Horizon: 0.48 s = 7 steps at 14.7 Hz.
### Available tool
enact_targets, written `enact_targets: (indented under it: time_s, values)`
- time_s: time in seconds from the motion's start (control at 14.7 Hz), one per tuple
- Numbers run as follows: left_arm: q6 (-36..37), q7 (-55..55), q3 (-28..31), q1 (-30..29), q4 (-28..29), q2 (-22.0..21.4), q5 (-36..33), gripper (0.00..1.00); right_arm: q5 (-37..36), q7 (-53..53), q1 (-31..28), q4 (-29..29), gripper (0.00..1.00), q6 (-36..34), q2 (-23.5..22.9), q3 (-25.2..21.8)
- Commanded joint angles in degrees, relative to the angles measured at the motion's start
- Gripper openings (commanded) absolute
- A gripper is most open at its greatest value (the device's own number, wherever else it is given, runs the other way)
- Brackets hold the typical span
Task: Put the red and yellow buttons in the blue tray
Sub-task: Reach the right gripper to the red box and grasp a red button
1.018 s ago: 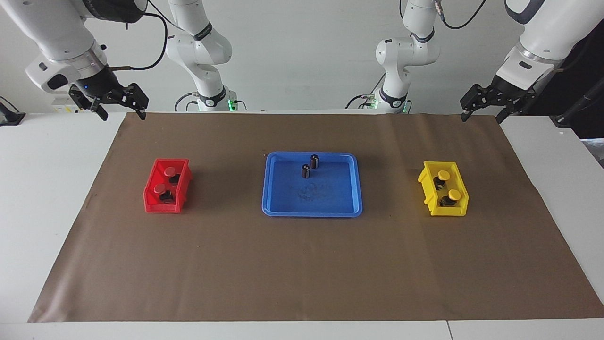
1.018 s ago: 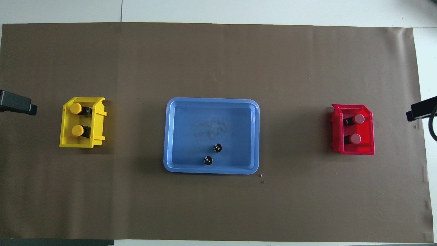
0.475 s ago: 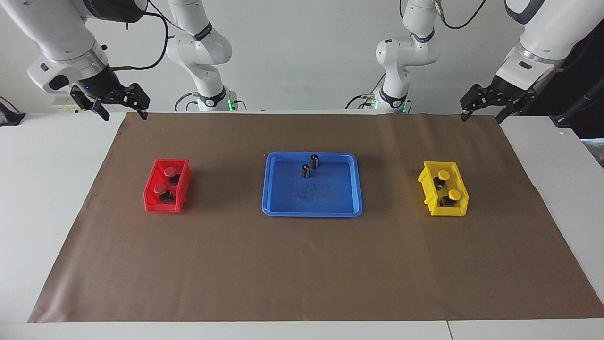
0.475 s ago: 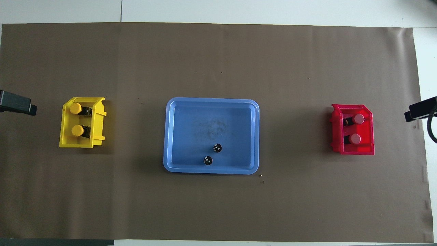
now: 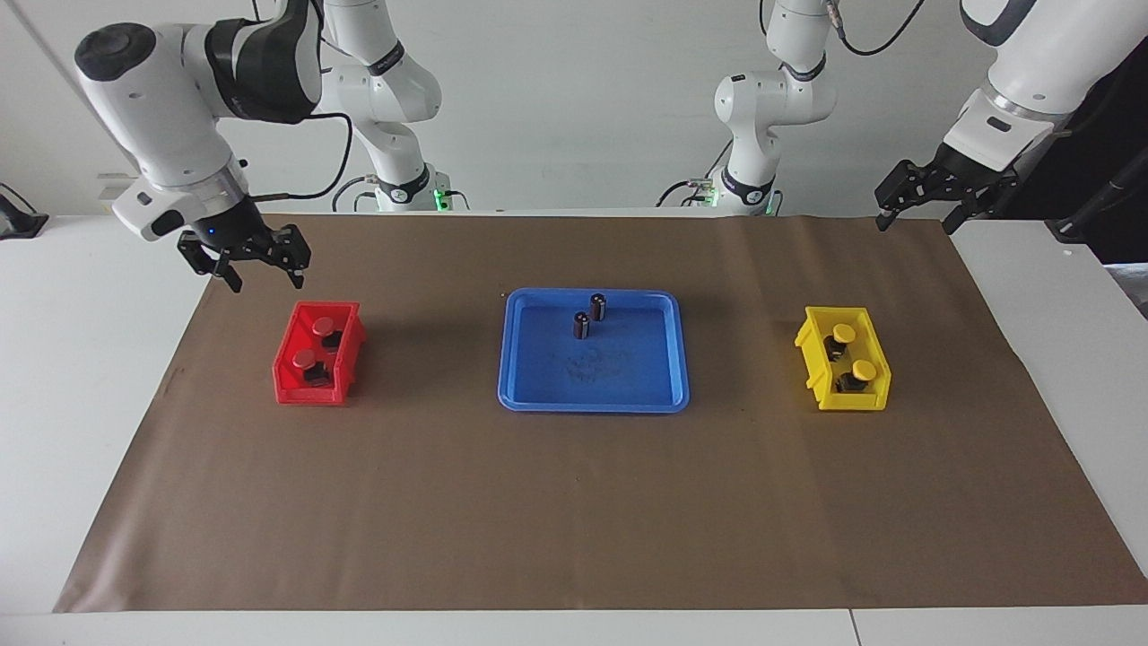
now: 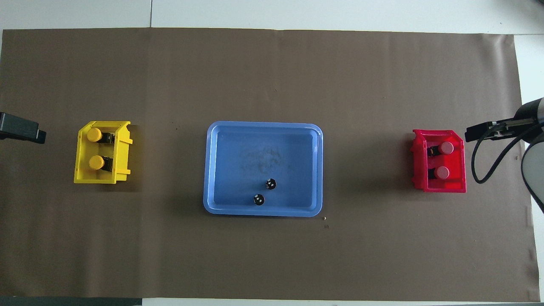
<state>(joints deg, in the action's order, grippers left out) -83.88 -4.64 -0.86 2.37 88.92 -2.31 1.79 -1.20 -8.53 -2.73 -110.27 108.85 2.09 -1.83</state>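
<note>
Fingers of the right gripper (image 5: pixel 256 267) spread wide at upper left, just above the small red plastic bin (image 5: pixel 287 381). Its two round red-capped buttons (image 5: pixel 305 358) lie below them. Left gripper (image 5: pixel 928 202) waits open, upper right.

Finding no readable text, label, brand, number or sign anywhere in either view
</note>
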Motion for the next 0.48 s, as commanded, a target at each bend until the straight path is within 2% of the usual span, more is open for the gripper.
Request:
enact_targets:
  time_s: [0.0, 0.2, 0.41]
  values:
    - [0.2, -0.1, 0.1, -0.3, 1.5, -1.4, 0.6, 1.0, 1.0, -1.4, -0.3, -1.3, 0.87, 5.7, -3.5, 0.0]
    - [0.2, -0.1, 0.1, -0.3, 1.5, -1.4, 0.6, 1.0, 1.1, -1.4, -0.3, -5.8, 0.83, 11.8, -3.9, 0.0]
    - [0.2, -0.1, 0.1, -0.3, 1.4, -1.4, 0.7, 1.0, 1.1, -2.8, -0.9, -6.7, 0.8, 15.2, -5.8, 0.0]
